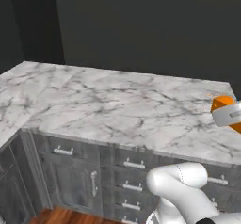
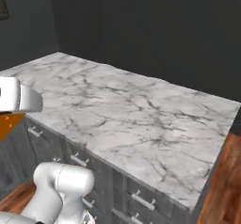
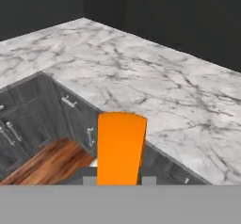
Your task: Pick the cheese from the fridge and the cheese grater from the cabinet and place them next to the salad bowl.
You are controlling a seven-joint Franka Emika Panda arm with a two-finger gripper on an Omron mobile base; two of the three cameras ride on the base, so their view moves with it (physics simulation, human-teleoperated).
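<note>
Cheese carried in the fingers above the edge of a marble surface.

The largest thing is the white, grey-veined marble surface (image 1: pixel 117 110), an L-shaped top running off to the left in the left base view, backed by a dark wall (image 1: pixel 141 25). Under it stand grey wood-grain drawers and doors (image 1: pixel 75 176) with pale bar handles, and below those a strip of reddish wooden floor (image 3: pixel 44 164). The white arm (image 1: pixel 183 190) rises in front of the drawers. The fingers (image 3: pixel 119 178) are drawn narrow and clamped on the cheese (image 3: pixel 120 148), an orange wedge held upright between them; in the hand view it hangs over the front edge of the surface, above the drawers and floor, not touching the marble.
</note>
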